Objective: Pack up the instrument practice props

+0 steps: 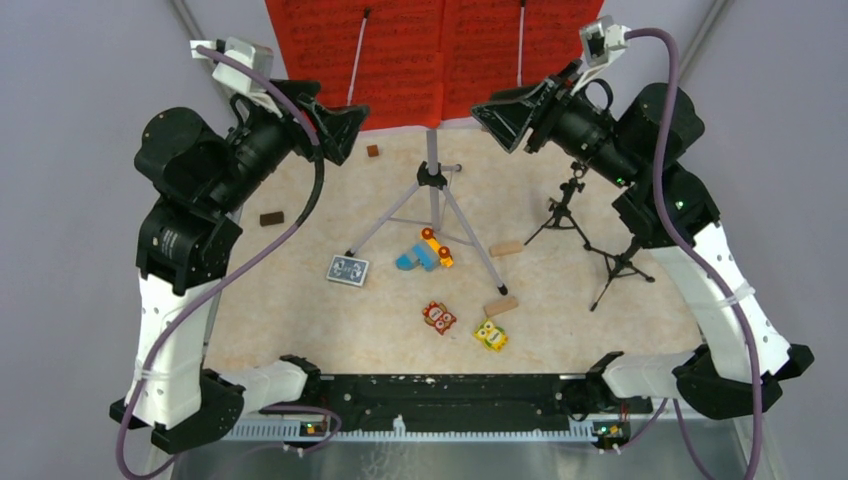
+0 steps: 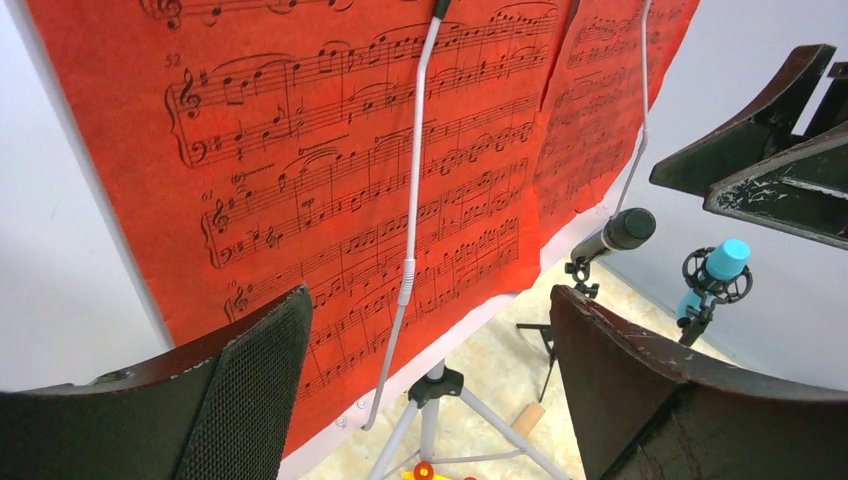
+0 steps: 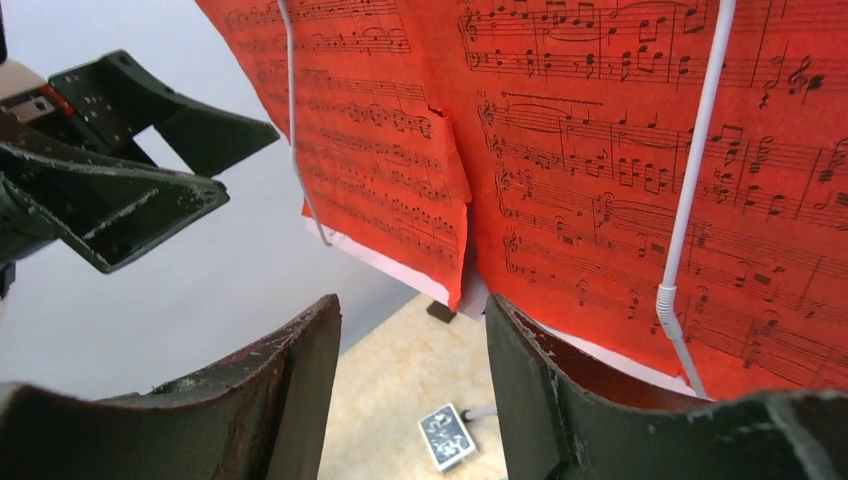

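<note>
– Top external view, starting at the left; what do you see there?
– The left gripper hangs above the desk; its jaws are spread wide and nothing is between them. The left wrist view shows the same gap; the gripper faces the red music sheets without touching them.
– And below it?
– A dark brown block lies near the left edge of the desk. Further right a blue-patterned card deck lies flat, just beside one leg of the music stand.
– Where exactly is this stand?
– It stands upright at the middle rear of the desk, on silver tripod legs; the two red sheets rest on it side by side, each behind a thin white wire arm. Small toy blocks lie between and in front of the legs.
– And on the right?
– The right gripper is only about half open and empty, in front of the right sheet. Under its arm two black mic tripods stand near each other on the desk; in the left wrist view they carry a dark microphone and a blue microphone.
</note>
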`<act>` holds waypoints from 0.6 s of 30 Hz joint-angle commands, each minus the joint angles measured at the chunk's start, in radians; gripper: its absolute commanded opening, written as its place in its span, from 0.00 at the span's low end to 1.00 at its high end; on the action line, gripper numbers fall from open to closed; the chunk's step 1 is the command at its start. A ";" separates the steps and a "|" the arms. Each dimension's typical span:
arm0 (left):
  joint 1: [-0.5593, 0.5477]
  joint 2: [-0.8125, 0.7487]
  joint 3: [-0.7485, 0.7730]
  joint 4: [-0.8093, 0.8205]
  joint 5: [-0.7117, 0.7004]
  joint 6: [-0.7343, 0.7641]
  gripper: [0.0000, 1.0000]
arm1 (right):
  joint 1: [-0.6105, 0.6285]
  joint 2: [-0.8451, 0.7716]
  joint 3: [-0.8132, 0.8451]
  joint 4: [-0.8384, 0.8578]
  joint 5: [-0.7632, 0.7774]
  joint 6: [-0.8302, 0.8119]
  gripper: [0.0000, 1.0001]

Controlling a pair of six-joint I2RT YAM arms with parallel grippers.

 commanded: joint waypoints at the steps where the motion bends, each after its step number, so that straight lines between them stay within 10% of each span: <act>1: -0.003 0.000 0.045 0.056 0.037 0.018 0.94 | 0.007 -0.005 0.062 -0.028 0.024 -0.086 0.55; 18: -0.003 0.015 -0.029 0.138 -0.025 0.022 0.82 | 0.012 0.152 0.151 -0.010 -0.010 -0.003 0.56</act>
